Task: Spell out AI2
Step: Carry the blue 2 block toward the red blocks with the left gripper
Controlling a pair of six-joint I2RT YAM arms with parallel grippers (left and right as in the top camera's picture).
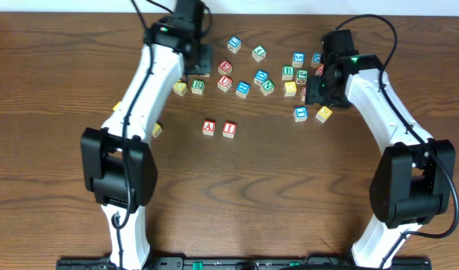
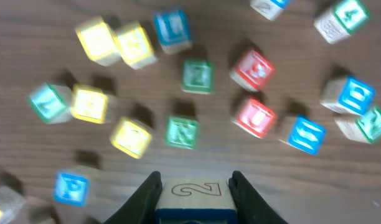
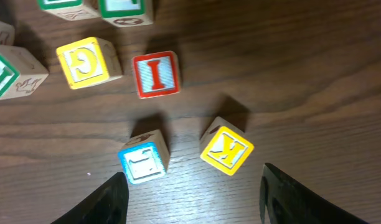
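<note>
**Inspector:** Nearest the left wrist lens: a small wooden cube, outlined 2 on one side, blue along one edge (image 2: 192, 193). It sits between the left fingers (image 2: 144, 199), which are clenched on its two sides.

**Clerk:** Lifted?

**Inspector:** Yes. Behind it the brown wooden worktop (image 2: 340, 186) and a loose heap of coloured letter cubes (image 2: 197, 74) are blurred.

**Clerk:** Right side?

**Inspector:** Right fingers (image 3: 109, 202) are spread wide, grasping nothing. They hang above a blue-bordered wooden cube (image 3: 144, 157) and a yellow wooden K cube (image 3: 226, 149). Further off lies a spare red-bordered block lettered I (image 3: 156, 74).

**Clerk:** Step in hand?

**Inspector:** My judgement: the third character. From overhead, a small white-faced, red-bordered wooden A cube (image 1: 208, 127) and a matching I cube (image 1: 229, 128) stand side by side with a small gap, well apart from the heap. The next move calls for carrying the 2 cube to just beside the I cube, on its right, in line, with the blue-edged face upward and reading the same way.

**Clerk:** Discrepancies between views?

**Inspector:** Overhead shows the row but hides the 2 cube under the left arm's head, so only the left wrist view proves the grip. The spare block I can make out only at the right wrist.
</note>
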